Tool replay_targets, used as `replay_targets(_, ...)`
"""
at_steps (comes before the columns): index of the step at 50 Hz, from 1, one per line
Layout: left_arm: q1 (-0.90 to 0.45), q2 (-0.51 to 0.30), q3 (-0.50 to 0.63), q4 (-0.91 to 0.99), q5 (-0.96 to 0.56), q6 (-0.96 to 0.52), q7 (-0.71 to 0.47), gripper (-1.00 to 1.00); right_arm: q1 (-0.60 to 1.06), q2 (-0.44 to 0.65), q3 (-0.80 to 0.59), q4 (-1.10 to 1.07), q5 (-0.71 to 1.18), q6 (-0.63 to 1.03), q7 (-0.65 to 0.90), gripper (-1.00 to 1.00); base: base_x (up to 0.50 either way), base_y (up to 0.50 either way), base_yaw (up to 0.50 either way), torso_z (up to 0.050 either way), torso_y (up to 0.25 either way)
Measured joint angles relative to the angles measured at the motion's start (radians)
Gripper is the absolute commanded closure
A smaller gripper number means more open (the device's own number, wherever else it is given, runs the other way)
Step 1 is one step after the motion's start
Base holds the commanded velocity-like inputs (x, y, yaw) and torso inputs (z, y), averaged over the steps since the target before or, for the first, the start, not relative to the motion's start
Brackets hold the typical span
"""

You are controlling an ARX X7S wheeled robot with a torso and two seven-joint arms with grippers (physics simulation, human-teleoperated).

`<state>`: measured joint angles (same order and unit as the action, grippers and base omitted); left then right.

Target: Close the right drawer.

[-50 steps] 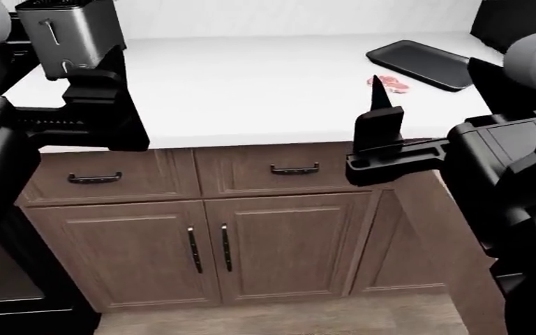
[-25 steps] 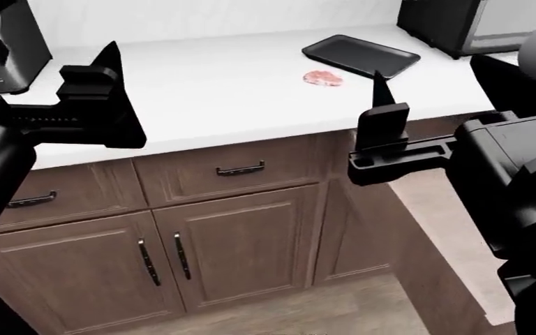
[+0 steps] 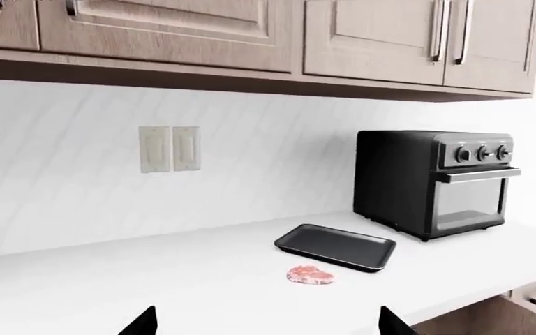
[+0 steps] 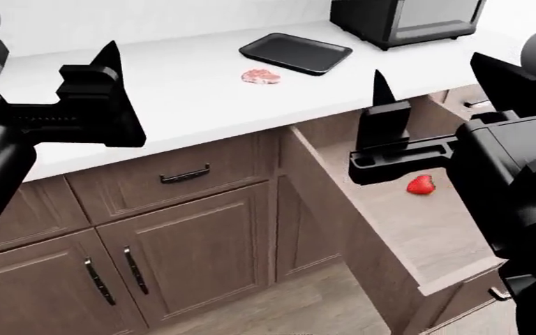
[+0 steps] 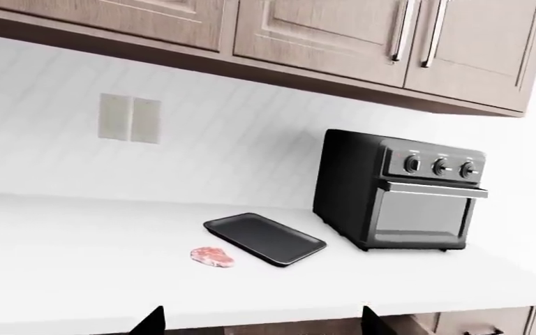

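The right drawer [image 4: 407, 230] stands pulled far out from under the white surface [image 4: 184, 98], its brown wooden box reaching toward the robot at the right of the head view, with a small red strawberry [image 4: 421, 184] lying on its floor. The right pincer [image 4: 380, 115] is held up close to the robot, well back from the surface, and touches neither the drawer nor the berry; in the right wrist view its two dark fingertips [image 5: 147, 319] sit well apart with only the surface between them, so it is spread wide and holds nothing. The left pincer [image 4: 100, 91] is held up in front of the robot, short of the surface, away from the drawer, and the left wrist view shows its fingertips [image 3: 140, 322] likewise set well apart, gripping nothing. Farther back on the surface lie a dark tray [image 4: 296, 53] and, just beside it, a pink piece of raw meat [image 4: 260, 76], with a black toaster oven [image 4: 403, 19] near the wall to their right. Left of the open drawer, a narrower drawer front [image 4: 179, 174] with a curved black handle is shut, and closed cabinet doors [image 4: 184, 258] stand below it.
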<state>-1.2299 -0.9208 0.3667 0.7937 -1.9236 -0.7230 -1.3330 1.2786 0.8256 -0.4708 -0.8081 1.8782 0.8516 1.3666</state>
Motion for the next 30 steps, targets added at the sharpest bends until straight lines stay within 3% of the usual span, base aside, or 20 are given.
replay_targets(30,-0.003,-0.006,0.007,0.003,0.001,0.007,0.0,-1.0,0.003,0.001,-0.008,-0.003,-0.002,-0.008,-0.002,-1.0,0.0,0.0,-0.5,0.0,0.0)
